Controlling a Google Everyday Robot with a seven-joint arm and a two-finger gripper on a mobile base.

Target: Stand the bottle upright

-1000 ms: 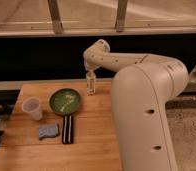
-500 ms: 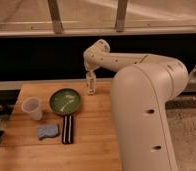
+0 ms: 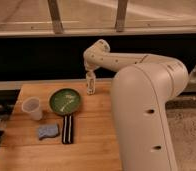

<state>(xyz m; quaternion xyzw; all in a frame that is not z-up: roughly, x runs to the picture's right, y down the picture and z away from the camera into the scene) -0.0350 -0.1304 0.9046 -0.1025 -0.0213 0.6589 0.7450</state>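
Observation:
A slim white bottle [image 3: 91, 84] stands upright on the wooden table [image 3: 96, 135], near its far edge and just right of the green plate [image 3: 65, 101]. My gripper [image 3: 90, 75] hangs at a tilt over the bottle's top from the white arm that reaches in from the right. It sits right at the bottle's upper part, hiding the cap.
A translucent plastic cup [image 3: 32, 108] stands left of the plate. In front of the plate lie a blue sponge [image 3: 48, 131] and a black striped strip [image 3: 67, 128]. The robot's large white body [image 3: 146, 115] covers the table's right side. A dark wall and window rail run behind.

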